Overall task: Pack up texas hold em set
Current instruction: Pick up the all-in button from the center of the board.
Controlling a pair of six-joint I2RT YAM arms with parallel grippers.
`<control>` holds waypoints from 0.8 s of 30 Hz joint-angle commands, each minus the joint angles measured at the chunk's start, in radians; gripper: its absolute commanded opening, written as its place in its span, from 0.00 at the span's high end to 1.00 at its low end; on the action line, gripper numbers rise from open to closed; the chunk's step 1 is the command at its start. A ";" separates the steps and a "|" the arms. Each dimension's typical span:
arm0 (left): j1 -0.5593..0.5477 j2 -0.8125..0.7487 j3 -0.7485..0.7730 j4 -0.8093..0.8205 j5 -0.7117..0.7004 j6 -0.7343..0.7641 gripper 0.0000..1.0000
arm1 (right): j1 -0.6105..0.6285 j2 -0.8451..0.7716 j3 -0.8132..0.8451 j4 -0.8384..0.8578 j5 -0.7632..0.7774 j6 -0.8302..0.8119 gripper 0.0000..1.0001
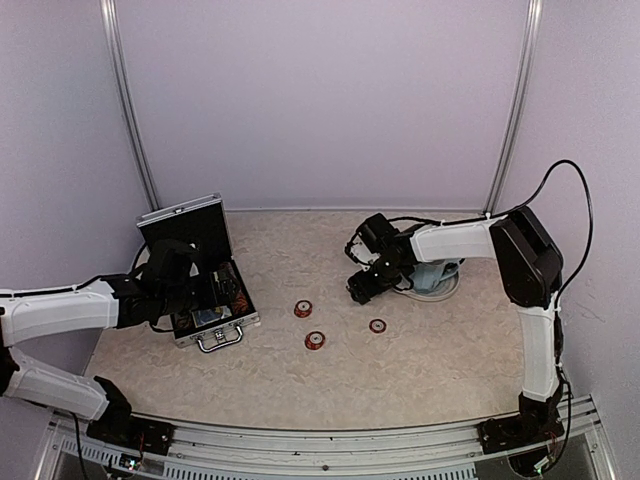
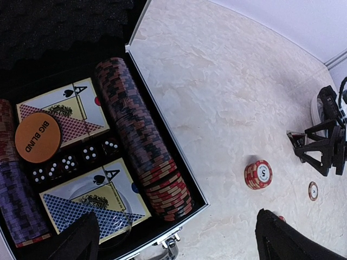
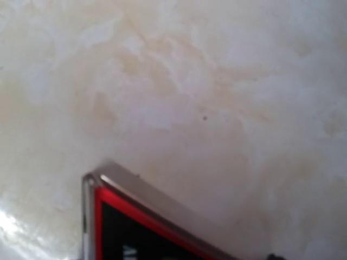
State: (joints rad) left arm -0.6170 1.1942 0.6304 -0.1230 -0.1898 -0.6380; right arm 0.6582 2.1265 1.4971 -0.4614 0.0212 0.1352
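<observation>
The silver briefcase (image 1: 214, 332) lies open at the left, lid up. In the left wrist view its black lining (image 2: 65, 27) holds rows of chips (image 2: 143, 146), two card boxes (image 2: 70, 116), several dice (image 2: 70, 162), an orange "BIG BLIND" disc (image 2: 38, 137) and a clear disc (image 2: 103, 208). My left gripper (image 2: 179, 244) is open and empty above the case's front rim. Loose on the table are a red-and-white chip stack (image 2: 258, 174), a second stack (image 1: 315, 341) and a single chip (image 2: 313, 190). My right gripper (image 1: 362, 285) is closing on the black triangular marker (image 3: 141, 227), red-edged, on the table.
A grey-blue cup on a round saucer (image 1: 440, 275) stands to the right of my right gripper. The case's handle (image 1: 220, 340) juts toward the front. Grey walls with metal rails close the back and sides.
</observation>
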 commanded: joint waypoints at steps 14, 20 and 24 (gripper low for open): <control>-0.010 -0.009 0.021 0.005 0.003 0.014 0.01 | -0.009 -0.052 -0.031 0.027 -0.052 -0.037 0.48; -0.010 -0.016 0.018 0.035 0.040 0.011 0.01 | 0.000 -0.091 -0.042 0.037 -0.080 -0.066 0.48; -0.010 -0.010 0.016 0.059 0.078 0.008 0.01 | 0.015 -0.121 -0.050 0.045 -0.096 -0.080 0.48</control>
State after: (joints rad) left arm -0.6189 1.1919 0.6304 -0.1120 -0.1558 -0.6380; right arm 0.6586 2.0781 1.4601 -0.4431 -0.0444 0.0807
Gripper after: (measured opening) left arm 0.988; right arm 0.600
